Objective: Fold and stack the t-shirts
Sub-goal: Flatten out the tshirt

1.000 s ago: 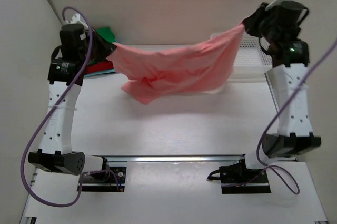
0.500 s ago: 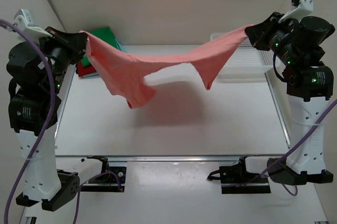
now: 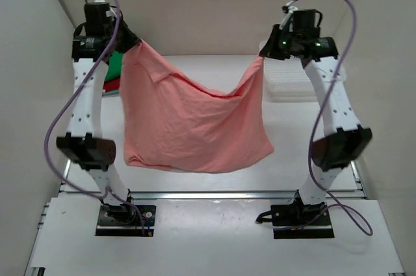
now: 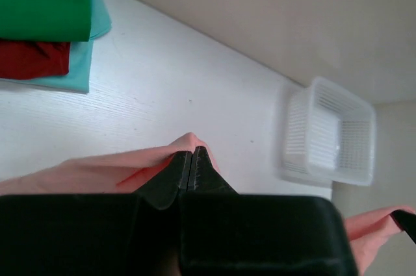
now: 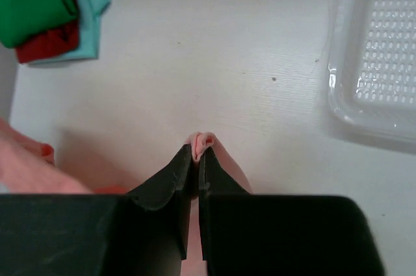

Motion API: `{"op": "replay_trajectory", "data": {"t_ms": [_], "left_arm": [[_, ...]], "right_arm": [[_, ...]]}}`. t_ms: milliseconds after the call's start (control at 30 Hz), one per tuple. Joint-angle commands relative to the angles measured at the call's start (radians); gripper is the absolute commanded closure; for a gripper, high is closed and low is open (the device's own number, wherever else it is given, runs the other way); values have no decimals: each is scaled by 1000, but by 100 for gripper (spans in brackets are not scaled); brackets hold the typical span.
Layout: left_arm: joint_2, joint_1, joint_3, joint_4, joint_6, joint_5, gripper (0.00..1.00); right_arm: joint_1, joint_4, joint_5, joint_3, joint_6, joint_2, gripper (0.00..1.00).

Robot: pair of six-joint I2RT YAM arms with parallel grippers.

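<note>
A salmon-pink t-shirt (image 3: 188, 120) hangs spread in the air between my two raised grippers, its lower edge toward the near side of the table. My left gripper (image 3: 127, 43) is shut on its left top corner, with cloth showing at the tips in the left wrist view (image 4: 190, 152). My right gripper (image 3: 264, 53) is shut on the right top corner, with pink cloth pinched between the tips (image 5: 199, 147). Folded green (image 4: 42, 0), red (image 4: 32, 57) and light teal (image 4: 71, 75) t-shirts lie stacked at the back left.
A white mesh basket (image 3: 292, 81) stands at the back right of the table, also in the left wrist view (image 4: 328, 133) and right wrist view (image 5: 383, 62). White walls close in on both sides and at the back.
My right arm has swung inward and lower. The pink shirt, stretched flat and wide before, now hangs down as a broad sheet toward the near edge.
</note>
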Motion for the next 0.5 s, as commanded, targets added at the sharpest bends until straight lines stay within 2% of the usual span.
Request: {"op": "replay_trajectory", "data": {"t_ms": [0, 67, 133, 200, 233, 300, 400, 467], "left_arm": [[42, 20, 221, -41, 24, 6, 100], [27, 42, 288, 5, 21, -3, 100], [-30, 69, 235, 72, 26, -17, 100], [-145, 56, 170, 138, 68, -90, 100], [-198, 15, 161, 151, 98, -119, 100], [-299, -15, 103, 226, 144, -187, 100], [-338, -70, 46, 232, 232, -248, 100], [-410, -79, -77, 257, 233, -252, 100]], "right_arm": [[34, 24, 42, 244, -78, 73, 100], [39, 50, 56, 327, -92, 90, 100], [51, 76, 93, 363, -104, 65, 100], [48, 88, 113, 357, -118, -1, 100], [48, 102, 127, 345, -125, -15, 100], [45, 152, 141, 299, -142, -82, 100], [79, 191, 197, 219, -184, -145, 100], [81, 223, 193, 40, -185, -188, 100]]}}
